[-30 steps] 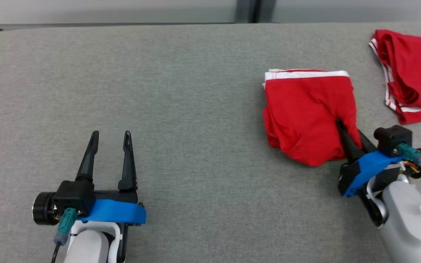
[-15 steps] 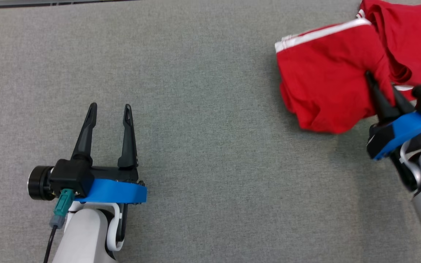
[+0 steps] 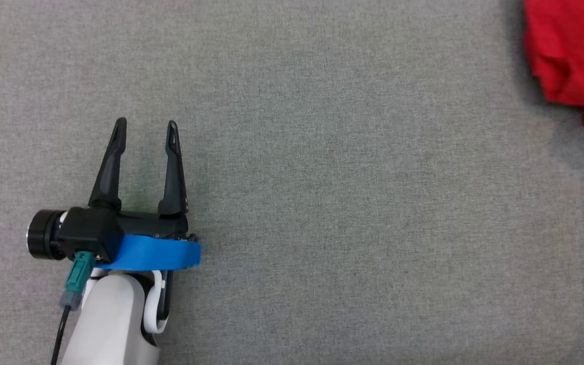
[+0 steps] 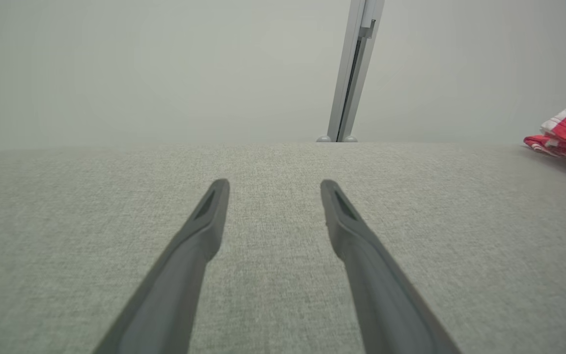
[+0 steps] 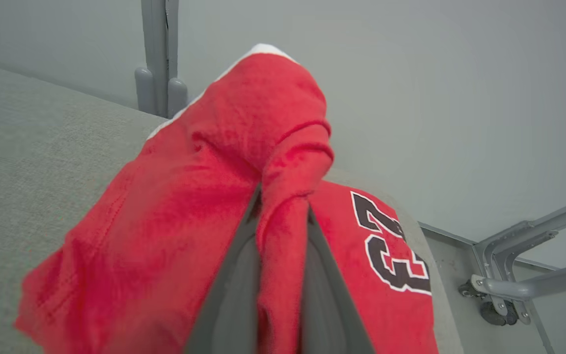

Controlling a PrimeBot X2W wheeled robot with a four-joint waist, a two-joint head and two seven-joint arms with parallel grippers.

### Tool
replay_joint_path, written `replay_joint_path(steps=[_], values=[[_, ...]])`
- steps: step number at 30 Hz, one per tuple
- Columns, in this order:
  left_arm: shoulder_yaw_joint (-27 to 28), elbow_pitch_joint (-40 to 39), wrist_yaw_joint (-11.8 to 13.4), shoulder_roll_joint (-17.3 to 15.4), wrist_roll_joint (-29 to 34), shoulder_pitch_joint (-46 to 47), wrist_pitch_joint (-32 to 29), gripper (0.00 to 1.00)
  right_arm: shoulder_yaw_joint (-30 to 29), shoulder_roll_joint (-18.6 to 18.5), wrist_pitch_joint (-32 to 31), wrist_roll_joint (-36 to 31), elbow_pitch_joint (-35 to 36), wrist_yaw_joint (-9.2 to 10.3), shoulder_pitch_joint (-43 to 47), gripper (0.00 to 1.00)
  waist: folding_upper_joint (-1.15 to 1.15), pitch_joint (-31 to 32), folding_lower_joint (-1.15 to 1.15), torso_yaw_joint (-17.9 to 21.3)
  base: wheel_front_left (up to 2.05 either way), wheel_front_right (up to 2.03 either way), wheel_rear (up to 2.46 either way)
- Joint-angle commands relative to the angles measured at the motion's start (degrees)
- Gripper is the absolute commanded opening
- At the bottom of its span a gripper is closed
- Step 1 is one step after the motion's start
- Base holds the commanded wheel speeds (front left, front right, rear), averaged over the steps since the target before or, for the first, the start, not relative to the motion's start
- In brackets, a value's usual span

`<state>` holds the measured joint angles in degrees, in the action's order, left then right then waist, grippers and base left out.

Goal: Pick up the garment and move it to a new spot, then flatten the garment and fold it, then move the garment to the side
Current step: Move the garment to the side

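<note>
The right claw (image 5: 283,200) pinches a bunched fold of the red garment (image 5: 180,206) — surely soft, light, floppy — at two o'clock over the desk (image 3: 322,177); better gripped by hems. The left claw (image 3: 145,128) gapes, empty.

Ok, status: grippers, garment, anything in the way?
Left gripper open, idle. Right gripper shut on red garment, bunched. In the way: numbered red cloth close behind it.

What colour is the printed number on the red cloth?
Black digits with a white outline on red cloth; right wrist view shows it best.
</note>
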<state>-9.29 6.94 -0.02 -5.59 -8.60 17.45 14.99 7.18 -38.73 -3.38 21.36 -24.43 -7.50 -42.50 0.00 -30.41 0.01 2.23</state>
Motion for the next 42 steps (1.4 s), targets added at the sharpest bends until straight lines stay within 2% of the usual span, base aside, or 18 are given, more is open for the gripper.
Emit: replay_joint_path(steps=[1, 6, 11, 21, 22, 23, 29, 35, 42], values=[[0.1, -0.5, 0.0, -0.4, 0.2, 1.5, 0.2, 1.0, -0.9, -1.8, -0.7, 0.9, -0.7, 0.0, -1.3, 0.0, 0.0, -0.7, -0.01, -0.2, 0.0, 0.0, 0.0], [-0.5, -1.4, -0.4, -0.6, 0.6, 3.0, 0.2, 1.0, -2.8, -6.7, -2.3, 1.5, -4.0, 0.01, -3.2, 0.0, 0.0, -2.5, -0.01, -0.5, 0.0, 0.0, 0.0], [-1.3, -2.1, -0.5, -0.8, 0.5, 3.9, 0.2, 1.0, -2.9, -9.6, -3.6, 0.7, -9.4, 0.01, -5.1, 0.0, 0.0, -3.5, -0.01, -1.3, 0.0, 0.0, 0.0], [-1.7, -3.0, 0.1, -0.9, 0.3, 4.0, 0.2, 1.0, -1.8, -11.1, -3.4, -3.2, -17.4, 0.01, -10.6, 0.0, 0.0, -4.5, -0.01, -2.6, 0.0, 0.0, 0.0], [-1.7, -3.1, 0.1, -1.0, 0.2, 3.9, 0.2, 1.0, -2.1, -10.8, -2.5, -4.2, -18.6, 0.01, -11.8, 0.3, 0.0, -4.7, -0.01, -2.8, 0.0, 0.0, 0.0], [-1.6, -3.2, 0.2, -1.0, 0.2, 3.8, 0.2, 1.0, -2.2, -10.4, -2.4, -4.6, -19.4, 0.01, -12.2, 1.0, 0.0, -4.7, -0.01, -2.8, 0.0, 0.0, 0.0], [-1.4, -2.8, 0.6, -1.1, -0.1, 3.7, 0.2, 1.0, -3.0, -8.6, -0.2, -8.2, -21.7, 0.01, -14.9, 1.0, 0.0, -4.2, -0.01, -2.8, 0.0, 0.0, 0.0], [-1.1, -1.9, 0.9, -1.0, -0.9, 2.2, 0.2, 1.0, -3.9, -6.1, 3.9, -11.2, -22.0, 0.01, -15.5, 1.0, 0.0, -0.8, -0.01, -3.0, 0.0, 0.0, 0.0], [0.5, -1.4, 1.5, -1.2, -1.9, -1.9, 0.2, 1.0, -4.0, -0.1, 9.9, -11.1, -19.3, 0.01, -11.6, 1.0, 0.0, 5.6, -0.01, -2.8, 0.0, 0.0, 0.0]])
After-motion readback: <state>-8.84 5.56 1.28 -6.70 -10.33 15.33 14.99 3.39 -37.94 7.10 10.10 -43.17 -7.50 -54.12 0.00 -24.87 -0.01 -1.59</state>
